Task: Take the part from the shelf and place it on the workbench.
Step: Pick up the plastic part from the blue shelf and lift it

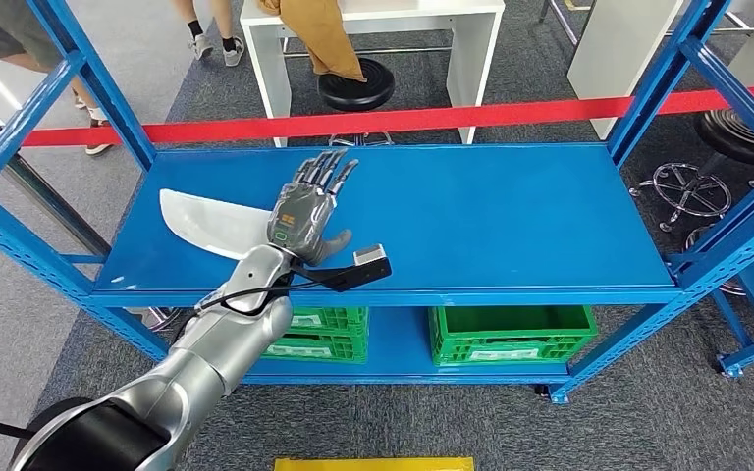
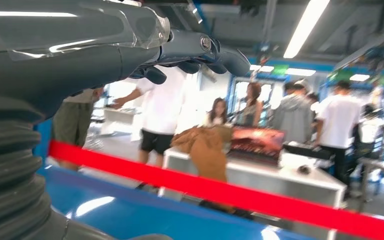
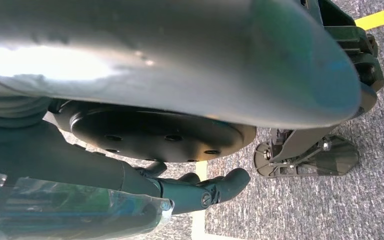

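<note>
Three green crates (image 1: 509,335) sit on the lower shelf level, below and nearer than the fingers; their contents cannot be made out. The part (image 1: 211,225) is a white, flat, curved piece with a pointed end, lying on the blue shelf (image 1: 511,216). The left hand (image 1: 309,211) is above the part's near end, back upward; its fingers (image 1: 329,172) are extended and slightly spread past the part, holding nothing. Contact with the part cannot be determined. The right hand (image 3: 200,192) hangs over grey carpet (image 3: 325,205), fingers loosely curled, holding nothing. A red tape barrier (image 1: 432,120) runs beyond the fingers.
</note>
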Robot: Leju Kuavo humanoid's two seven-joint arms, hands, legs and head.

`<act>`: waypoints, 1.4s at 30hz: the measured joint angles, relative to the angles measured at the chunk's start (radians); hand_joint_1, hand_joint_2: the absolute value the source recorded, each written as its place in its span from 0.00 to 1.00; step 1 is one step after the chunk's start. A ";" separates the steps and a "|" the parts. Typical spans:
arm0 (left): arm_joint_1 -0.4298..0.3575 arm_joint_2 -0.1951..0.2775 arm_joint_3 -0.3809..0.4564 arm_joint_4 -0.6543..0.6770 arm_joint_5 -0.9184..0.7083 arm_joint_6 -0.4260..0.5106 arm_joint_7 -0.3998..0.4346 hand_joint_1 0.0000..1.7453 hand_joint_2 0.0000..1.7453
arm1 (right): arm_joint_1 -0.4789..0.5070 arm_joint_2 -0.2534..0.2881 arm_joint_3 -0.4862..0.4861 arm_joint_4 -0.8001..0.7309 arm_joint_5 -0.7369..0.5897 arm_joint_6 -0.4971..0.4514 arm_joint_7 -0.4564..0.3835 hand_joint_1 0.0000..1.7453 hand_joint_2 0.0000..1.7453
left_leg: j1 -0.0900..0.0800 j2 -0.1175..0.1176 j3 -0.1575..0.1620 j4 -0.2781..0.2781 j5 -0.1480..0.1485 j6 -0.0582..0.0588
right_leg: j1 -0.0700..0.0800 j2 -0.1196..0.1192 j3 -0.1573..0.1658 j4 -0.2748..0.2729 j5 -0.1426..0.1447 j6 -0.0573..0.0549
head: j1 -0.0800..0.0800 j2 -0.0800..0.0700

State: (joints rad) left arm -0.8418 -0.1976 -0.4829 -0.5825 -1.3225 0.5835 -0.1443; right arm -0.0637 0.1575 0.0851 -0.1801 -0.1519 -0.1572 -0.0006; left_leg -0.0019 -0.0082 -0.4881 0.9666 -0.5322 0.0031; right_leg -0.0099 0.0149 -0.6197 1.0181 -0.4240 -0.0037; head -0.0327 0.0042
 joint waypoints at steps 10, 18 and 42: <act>0.070 0.019 -0.008 0.061 -0.014 0.003 0.063 0.00 1.00 | 0.000 0.000 0.002 0.000 0.010 -0.006 -0.003 0.00 0.00 | 0.000 0.000 0.000 0.000 0.000 0.000 | 0.000 0.000 0.000 0.000 0.000 0.000 | 0.000 0.000; 0.120 0.045 -0.010 0.070 -0.043 0.025 0.117 0.00 1.00 | -0.001 0.000 0.003 0.000 0.016 -0.006 -0.005 0.00 0.00 | 0.000 0.000 0.000 0.000 0.000 0.000 | 0.000 0.000 0.000 0.000 0.000 0.000 | 0.000 0.000; 0.177 0.139 0.022 0.051 -0.243 0.078 0.343 0.00 1.00 | -0.001 -0.001 0.005 0.000 0.019 0.000 -0.003 0.00 0.00 | 0.000 0.000 0.001 0.000 0.000 0.000 | 0.000 0.000 0.001 0.000 0.000 0.000 | 0.000 0.000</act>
State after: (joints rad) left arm -0.6651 -0.0591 -0.4608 -0.5317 -1.5652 0.6615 0.1986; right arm -0.0646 0.1561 0.0904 -0.1801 -0.1329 -0.1567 -0.0032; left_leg -0.0018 -0.0086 -0.4873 0.9662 -0.5323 0.0030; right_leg -0.0098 0.0148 -0.6183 1.0182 -0.4242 -0.0036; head -0.0328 0.0042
